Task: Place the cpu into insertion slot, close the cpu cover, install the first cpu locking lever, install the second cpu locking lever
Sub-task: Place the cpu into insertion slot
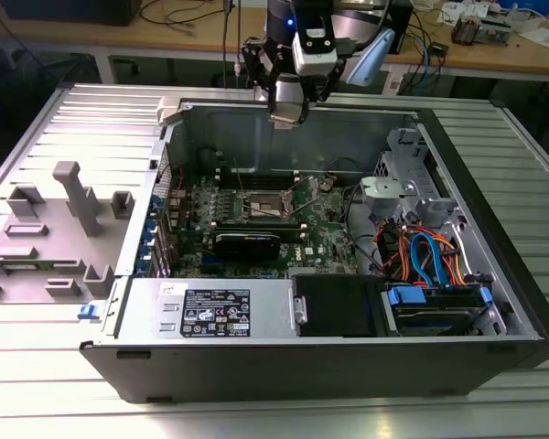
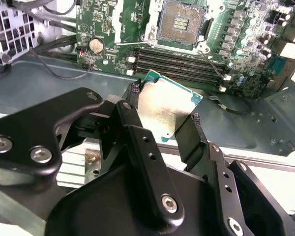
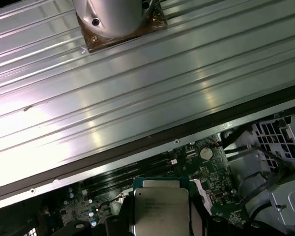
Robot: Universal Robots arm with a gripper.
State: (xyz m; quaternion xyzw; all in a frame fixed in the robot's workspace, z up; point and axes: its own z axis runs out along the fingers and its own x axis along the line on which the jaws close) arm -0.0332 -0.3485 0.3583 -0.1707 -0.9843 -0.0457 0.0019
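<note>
An open computer case (image 1: 398, 128) lies on its side on a ribbed metal table (image 1: 37, 384), its green motherboard (image 1: 325, 229) facing up. In the upper middle of the exterior view the arm's gripper (image 1: 288, 110) hangs above the case's far wall, clear of the board. In both wrist views its two black fingers (image 2: 132, 96) are pinched on opposite edges of the cpu (image 2: 167, 110), a small flat square chip with a dull silver top and a green rim, held level and off every surface. The insertion slot (image 2: 181, 22), a square socket with a dark centre and shiny metal rim, sits uncovered and empty on the board near the middle of the exterior view, just beside the long black memory slots (image 2: 177, 61) and well apart from the chip. The step in hand looks like the first one, carrying the cpu to its socket; nothing is seated and the cover and levers are not yet dealt with. Placing it calls for squaring the chip's edges to the socket and setting it down flat, without scraping the contacts.
</note>
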